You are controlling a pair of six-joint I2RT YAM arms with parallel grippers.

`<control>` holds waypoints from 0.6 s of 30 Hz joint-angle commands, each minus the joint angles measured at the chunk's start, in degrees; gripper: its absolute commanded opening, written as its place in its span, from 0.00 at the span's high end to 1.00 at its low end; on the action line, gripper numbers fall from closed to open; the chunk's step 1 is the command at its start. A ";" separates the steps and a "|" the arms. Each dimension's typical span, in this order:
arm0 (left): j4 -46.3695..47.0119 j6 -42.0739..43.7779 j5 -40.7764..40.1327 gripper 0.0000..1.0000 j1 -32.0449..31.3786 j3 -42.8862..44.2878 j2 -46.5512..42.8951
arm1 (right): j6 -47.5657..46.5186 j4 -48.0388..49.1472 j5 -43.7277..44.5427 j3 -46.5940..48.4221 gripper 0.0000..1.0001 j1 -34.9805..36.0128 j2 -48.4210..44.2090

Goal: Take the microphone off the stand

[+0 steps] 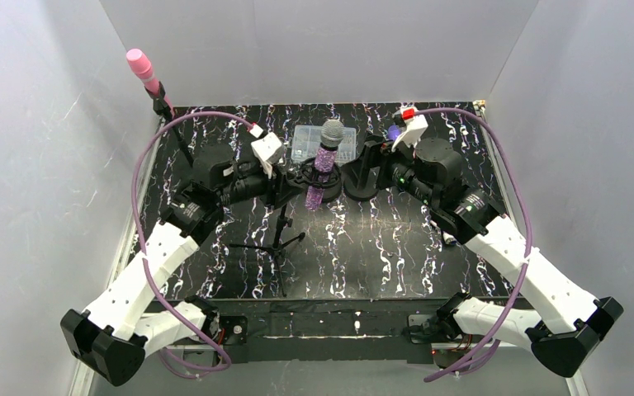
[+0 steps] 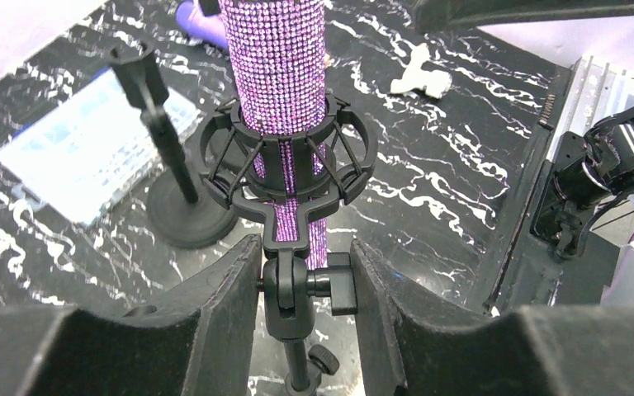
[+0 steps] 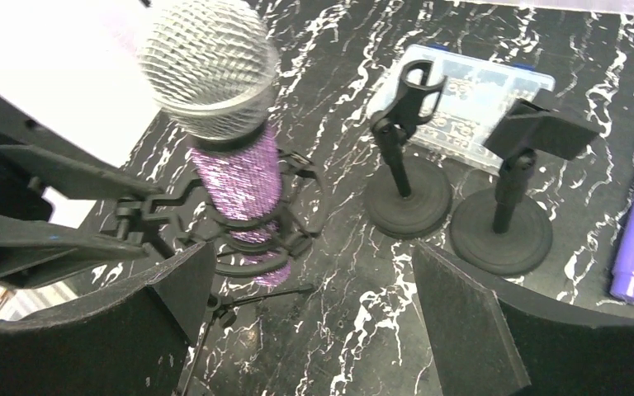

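Sitting upright in the black elastic shock mount (image 2: 289, 165) of the tripod stand (image 1: 276, 239), the purple rhinestone-covered microphone with silver mesh head (image 3: 235, 177) is not yet removed. Left gripper (image 2: 305, 276) pinches the swivel joint (image 2: 285, 289) just below that mount, apparently bracing it. Right gripper (image 3: 312, 276) stands spread and empty beside the mount, touching nothing. Extraction is wholly outstanding.

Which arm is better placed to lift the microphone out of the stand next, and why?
Right. The right end effector is open, facing the microphone and its purple body. The left end effector is clamped on the stand at its joint below, apparently bracing it.
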 commanded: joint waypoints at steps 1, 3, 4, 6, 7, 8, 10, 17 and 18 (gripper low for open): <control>13.69 1.60 3.07 1.00 -1.76 -3.73 -0.84 | -4.20 4.61 -6.45 2.58 0.02 0.41 -0.05; 15.39 1.92 2.83 1.00 -2.13 -5.28 -0.74 | -4.89 5.68 -6.59 2.23 0.02 0.73 0.05; 15.87 1.98 2.71 1.00 -2.21 -5.84 -0.82 | -5.27 6.26 -6.59 2.02 0.02 1.02 0.09; 15.91 2.05 2.57 1.00 -2.32 -6.69 -1.03 | -6.06 6.86 -6.15 1.90 0.02 2.05 0.47; 15.97 2.01 2.30 1.00 -2.32 -7.12 -1.28 | -6.42 7.17 -5.56 1.89 0.02 2.63 0.90; 15.93 1.98 2.19 1.00 -2.36 -7.55 -1.73 | -6.74 7.43 -4.85 2.04 0.02 3.24 1.45; 15.93 1.78 1.85 1.00 -2.41 -8.54 -2.76 | -6.96 8.53 -3.26 2.13 0.02 4.64 2.76; 12.77 2.80 1.63 1.00 -2.43 -10.18 -5.23 | -6.88 17.79 7.66 0.28 0.02 10.82 6.66; 12.31 2.91 1.64 1.00 -2.41 -10.21 -5.50 | -6.88 19.44 9.71 -0.41 0.02 11.62 6.74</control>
